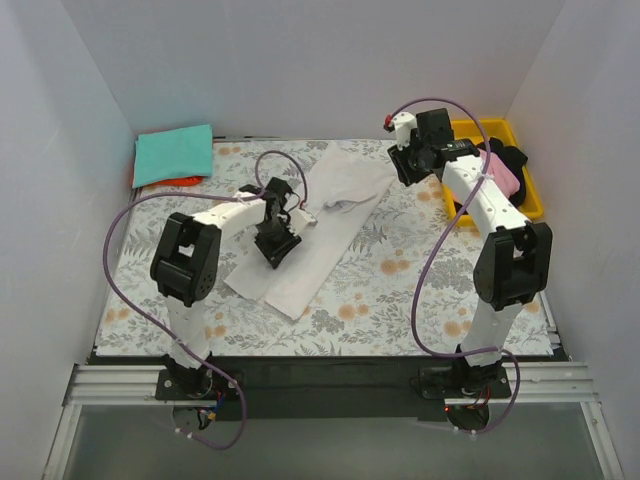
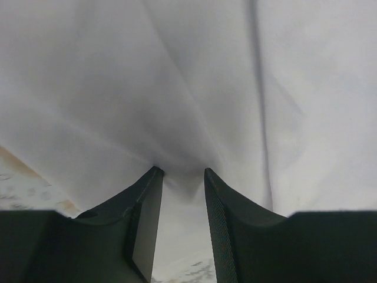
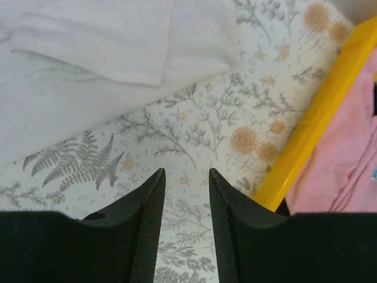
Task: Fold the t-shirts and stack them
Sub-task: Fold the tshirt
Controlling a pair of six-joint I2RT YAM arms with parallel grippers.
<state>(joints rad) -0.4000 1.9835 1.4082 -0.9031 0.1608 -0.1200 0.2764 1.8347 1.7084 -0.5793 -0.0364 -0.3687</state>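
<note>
1. The left hand [image 2: 181,174] is part open just over the white t-shirt [image 1: 340,190]. In the wrist view the cloth puckers right into the slot between the fingers, and creases fan out ahead of it, but the fingers are still apart, so I wouldn't call that a real pinch yet.
2. The shirt is spread on the bench [image 1: 400,290], under and ahead of that hand. Its long axis runs on a diagonal, from behind-left of the left hand out to its front-right, and ends close to the right hand [image 3: 185,172].
3. The right hand's fingers are drawn in close, with only a narrow strip of floral cloth showing between them and nothing held. It hovers over bare bench. The far end of the white shirt, with a doubled-over edge, lies ahead and to its left. The yellow bin [image 3: 306,135] is just off to its right, with the pink t-shirt [image 3: 347,153] inside.
4. This is the bit that matters, imo. The left hand sits partway along the shirt, while the right is clearly the nearer one to the far end. I'd guess the next fold needs the right hand to go ahead-left for that end and bring it along the long axis toward the left hand.
5. The teal t-shirt [image 1: 173,152] is folded on top of the orange t-shirt [image 1: 170,181], well off to the left hand's far left. The black t-shirt [image 1: 515,158] is in the bin with the pink one. So it looks like two are done and the white one is mid-fold.
</note>
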